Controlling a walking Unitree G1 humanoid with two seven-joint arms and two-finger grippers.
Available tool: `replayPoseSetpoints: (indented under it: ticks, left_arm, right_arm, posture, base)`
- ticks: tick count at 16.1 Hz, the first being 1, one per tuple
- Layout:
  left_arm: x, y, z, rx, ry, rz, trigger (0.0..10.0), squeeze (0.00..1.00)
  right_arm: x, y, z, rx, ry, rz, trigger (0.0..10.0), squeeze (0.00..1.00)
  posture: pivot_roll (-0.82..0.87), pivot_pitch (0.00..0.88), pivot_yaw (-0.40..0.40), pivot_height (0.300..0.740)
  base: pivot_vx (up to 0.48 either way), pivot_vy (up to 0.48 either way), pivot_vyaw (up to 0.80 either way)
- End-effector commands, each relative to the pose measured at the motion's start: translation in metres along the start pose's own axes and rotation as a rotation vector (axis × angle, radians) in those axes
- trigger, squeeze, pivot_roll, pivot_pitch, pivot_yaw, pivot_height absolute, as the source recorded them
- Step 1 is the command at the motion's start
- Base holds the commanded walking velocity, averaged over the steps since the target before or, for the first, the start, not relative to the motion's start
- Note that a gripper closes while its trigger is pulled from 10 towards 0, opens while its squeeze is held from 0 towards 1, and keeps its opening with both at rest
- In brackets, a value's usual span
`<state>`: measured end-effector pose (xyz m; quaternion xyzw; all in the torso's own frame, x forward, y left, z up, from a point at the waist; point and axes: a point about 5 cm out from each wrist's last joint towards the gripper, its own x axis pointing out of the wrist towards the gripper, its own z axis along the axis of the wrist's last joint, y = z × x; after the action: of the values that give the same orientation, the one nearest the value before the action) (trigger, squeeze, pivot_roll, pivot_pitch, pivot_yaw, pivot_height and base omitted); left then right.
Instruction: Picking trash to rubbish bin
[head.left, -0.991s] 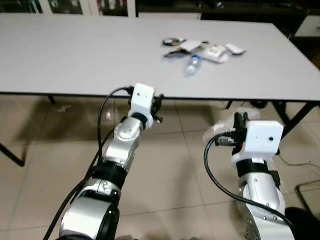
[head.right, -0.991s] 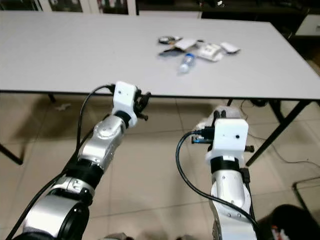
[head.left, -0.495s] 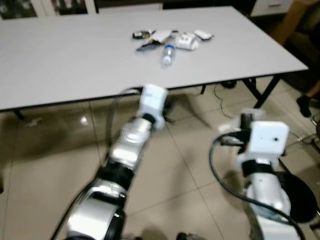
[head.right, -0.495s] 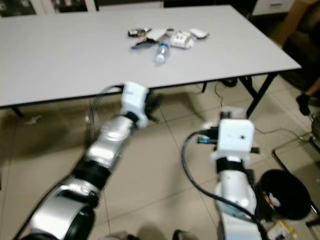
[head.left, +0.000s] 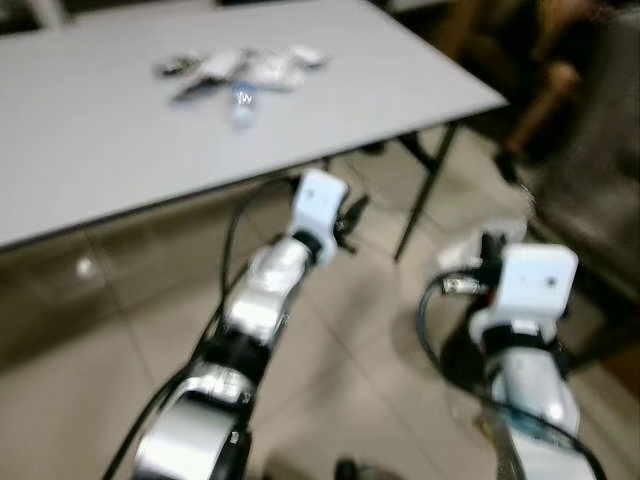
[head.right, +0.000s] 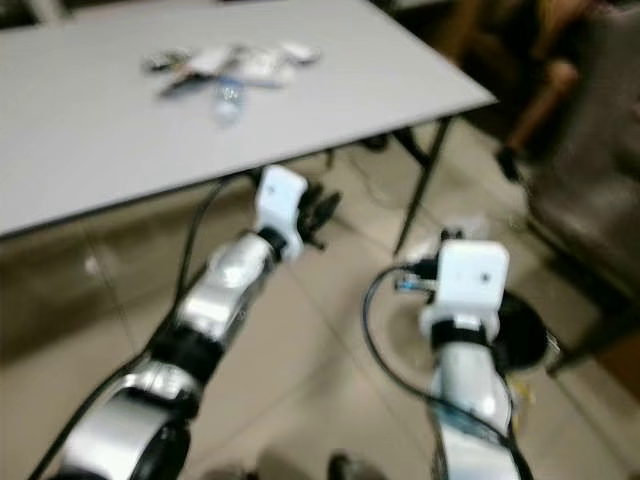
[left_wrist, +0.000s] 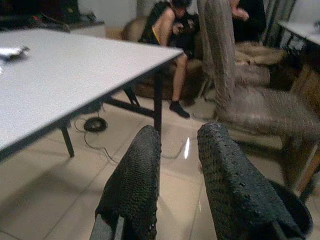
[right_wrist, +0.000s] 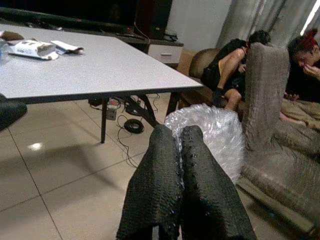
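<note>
My right gripper (right_wrist: 178, 137) is shut on a crumpled wad of clear bubble wrap (right_wrist: 212, 132), held out over the tiled floor to the right of the table; the wad also shows ahead of the right wrist (head.left: 462, 250). A black rubbish bin (head.right: 528, 328) stands on the floor just beyond and below the right arm. My left gripper (left_wrist: 179, 137) is open with nothing between its fingers, held over the floor in front of the table's near edge (head.left: 350, 212). More trash (head.left: 240, 68) and a clear bottle (head.left: 241, 100) lie on the white table (head.left: 380, 90).
The table's dark legs (head.left: 420, 195) stand just ahead of both arms. A grey covered chair (left_wrist: 250, 105) is to the right, near the bin. People (right_wrist: 232, 65) sit on a sofa behind it. Cables lie on the floor (right_wrist: 131, 122).
The camera has swung right, so the table slid left and the chair and seated people came into view. The bin now sits just beyond the right arm. Both grippers are unchanged.
</note>
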<state>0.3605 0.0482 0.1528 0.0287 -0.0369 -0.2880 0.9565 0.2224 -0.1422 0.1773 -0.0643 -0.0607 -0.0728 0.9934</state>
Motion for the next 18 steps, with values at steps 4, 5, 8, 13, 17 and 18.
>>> replayPoseSetpoints:
  ticks: [4,5,8,13,17,18]
  left_arm:
    - [0.0028,-0.0121,0.0052,-0.003,-0.022,-0.060,10.0,0.00]
    - [0.0025,-0.0119,0.0052,-0.003,-0.022,-0.062,10.0,0.00]
    - [0.0022,-0.0116,0.0060,-0.004,-0.024,-0.066,10.0,0.00]
    - [0.0040,-0.0154,0.0103,0.012,-0.040,-0.095,10.0,0.00]
    - [0.0040,-0.0167,0.0111,0.052,-0.053,-0.086,10.0,0.00]
    - [0.0037,-0.0151,0.0106,0.063,-0.053,-0.073,10.0,0.00]
  right_arm:
    - [-0.0019,-0.0041,0.0018,-0.002,0.000,-0.020,10.0,0.00]
    - [-0.0019,-0.0040,0.0018,-0.003,0.000,-0.020,10.0,0.00]
    - [-0.0020,-0.0043,0.0018,-0.002,-0.001,-0.023,10.0,0.00]
    - [0.0004,-0.0045,0.0021,0.000,-0.006,-0.026,10.0,0.00]
    - [0.0015,-0.0052,0.0022,0.000,-0.008,-0.029,10.0,0.00]
    - [0.0018,-0.0055,0.0021,0.000,-0.008,-0.030,10.0,0.00]
  posture:
    - [0.02,0.123,-0.017,0.740]
    - [0.02,0.123,-0.017,0.740]
    - [0.02,0.121,-0.016,0.740]
    - [0.02,0.110,-0.012,0.740]
    - [0.03,0.107,-0.012,0.740]
    - [0.03,0.106,-0.012,0.740]
  base:
    - [0.000,0.000,-0.77]
    - [0.000,0.000,-0.77]
    - [0.000,0.000,-0.77]
    - [0.000,0.000,-0.76]
    - [0.000,0.000,-0.76]
    - [0.000,0.000,-0.76]
